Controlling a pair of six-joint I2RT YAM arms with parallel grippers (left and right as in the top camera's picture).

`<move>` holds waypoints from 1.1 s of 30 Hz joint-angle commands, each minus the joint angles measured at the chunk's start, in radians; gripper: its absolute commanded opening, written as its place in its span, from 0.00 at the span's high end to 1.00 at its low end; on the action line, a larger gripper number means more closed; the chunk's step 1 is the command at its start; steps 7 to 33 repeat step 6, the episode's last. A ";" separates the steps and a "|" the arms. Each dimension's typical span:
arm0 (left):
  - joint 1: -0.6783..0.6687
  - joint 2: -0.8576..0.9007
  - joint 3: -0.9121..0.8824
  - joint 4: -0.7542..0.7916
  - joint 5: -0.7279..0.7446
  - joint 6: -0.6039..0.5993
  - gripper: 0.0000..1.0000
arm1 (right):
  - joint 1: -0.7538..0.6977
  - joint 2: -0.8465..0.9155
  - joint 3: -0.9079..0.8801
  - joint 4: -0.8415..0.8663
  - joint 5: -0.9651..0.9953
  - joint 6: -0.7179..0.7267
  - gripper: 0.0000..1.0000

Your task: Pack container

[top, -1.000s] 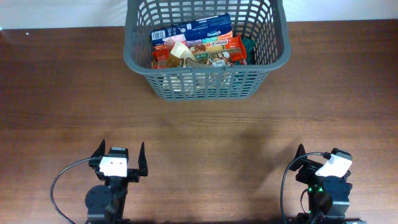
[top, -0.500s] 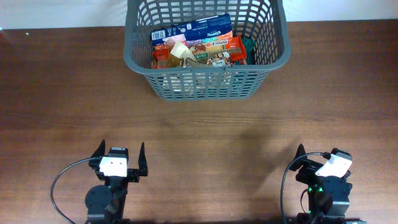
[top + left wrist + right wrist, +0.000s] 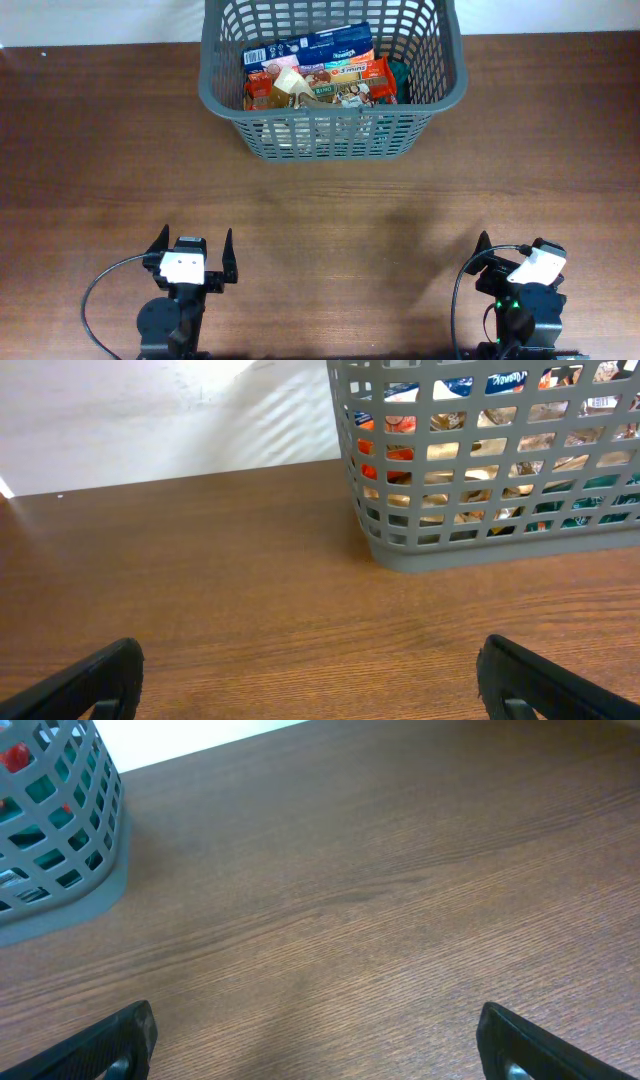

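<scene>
Overhead: container (image 3: 300,109), a dark grey lattice-sided basket, stands at the far edge of the wooden desk (image 3: 330,210), about at the centre. It is well apart from both arms, which sit at the near edge.

Contents seen from above: a blue packet (image 3: 320,45) lying along the back and a red-orange packet (image 3: 362,72) in front of it. Paler wrappers are at the left, and something teal (image 3: 400,72) is against the right wall. The print is too small to read.

Left end effector (image 3: 196,240): both fingers show from above, spread wide with bare desk between them, holding nothing. A black cable (image 3: 95,290) loops out to its left.

Right end effector (image 3: 515,250): overhead shows only one finger clearly; the white housing hides the other. The right wrist view settles it. The fingertips (image 3: 115,1040) sit at opposite lower corners of the frame, set wide with nothing held.

Left wrist view adds the basket's near wall head-on, with red, tan and teal patches showing through the slots, and a white wall (image 3: 150,410) behind the desk. Right wrist view catches only the basket's right corner, at the upper left.
</scene>
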 commanded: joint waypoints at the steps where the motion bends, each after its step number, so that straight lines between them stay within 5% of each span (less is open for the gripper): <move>1: -0.002 -0.007 -0.005 -0.001 -0.007 -0.002 0.01 | 0.007 -0.011 -0.009 0.002 0.002 -0.002 0.01; 33: -0.002 -0.007 -0.005 -0.002 -0.008 -0.002 0.01 | 0.007 -0.011 -0.009 0.002 0.002 -0.002 0.01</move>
